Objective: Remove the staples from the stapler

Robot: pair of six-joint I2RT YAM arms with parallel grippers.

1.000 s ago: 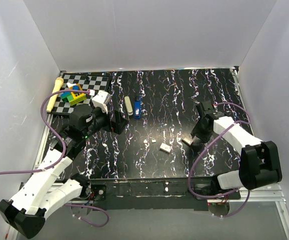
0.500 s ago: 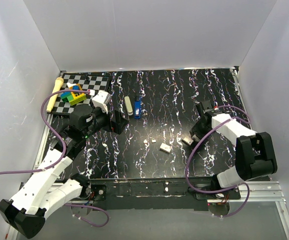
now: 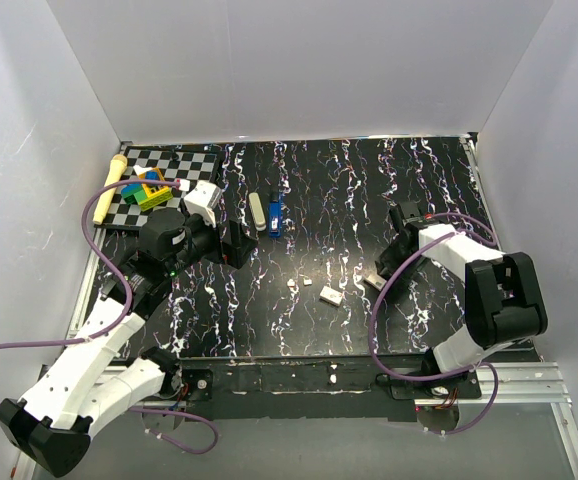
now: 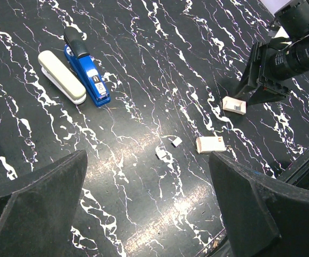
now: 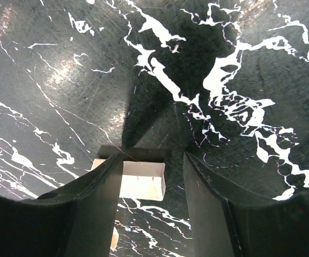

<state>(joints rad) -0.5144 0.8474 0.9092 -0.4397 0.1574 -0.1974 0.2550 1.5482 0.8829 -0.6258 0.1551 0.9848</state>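
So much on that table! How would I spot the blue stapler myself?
Start at the checkered board in the far left corner of the black marbled table, then look right toward the middle. Two short bars lie side by side there. The blue stapler is the right-hand one, bright blue with a black end, beside a cream bar.

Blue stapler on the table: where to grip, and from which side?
Take the blue stapler across its narrow width, coming straight down from above: it lies flat and long. Go near the black end, where the gap to the white bar looks wider; toward the other end they nearly touch, leaving little room for a pincer finger.
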